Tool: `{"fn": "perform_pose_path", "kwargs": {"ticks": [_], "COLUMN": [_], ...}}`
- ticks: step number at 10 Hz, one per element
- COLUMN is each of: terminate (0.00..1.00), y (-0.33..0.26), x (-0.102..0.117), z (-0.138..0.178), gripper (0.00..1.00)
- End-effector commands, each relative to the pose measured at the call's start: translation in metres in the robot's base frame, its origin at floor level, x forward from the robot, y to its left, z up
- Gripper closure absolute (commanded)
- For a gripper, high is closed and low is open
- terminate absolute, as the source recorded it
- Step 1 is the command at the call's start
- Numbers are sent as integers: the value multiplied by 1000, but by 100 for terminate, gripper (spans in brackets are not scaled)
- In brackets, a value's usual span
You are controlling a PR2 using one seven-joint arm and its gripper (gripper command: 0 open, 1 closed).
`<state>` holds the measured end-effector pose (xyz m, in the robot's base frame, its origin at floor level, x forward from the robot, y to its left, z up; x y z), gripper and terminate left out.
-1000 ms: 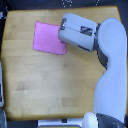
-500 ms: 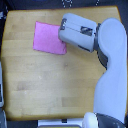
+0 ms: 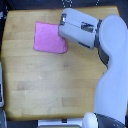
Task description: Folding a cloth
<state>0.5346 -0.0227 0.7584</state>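
Exterior view: we see the cloth (image 3: 49, 37) lying flat near the table's (image 3: 45, 85) far edge, with our gripper (image 3: 64, 32) over its right side. We cannot tell whether the fingers are open or closed. We judge the fold is just starting; next comes pinching that edge.

Wooden tabletop (image 3: 45, 80), pink cloth (image 3: 48, 38) lying flat near its far edge
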Motion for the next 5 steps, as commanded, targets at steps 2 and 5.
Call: {"fn": "perform_pose_path", "kwargs": {"ticks": [2, 5], "terminate": [0, 0], "y": [52, 84], "x": [12, 12], "z": [66, 63], "gripper": [100, 100]}}
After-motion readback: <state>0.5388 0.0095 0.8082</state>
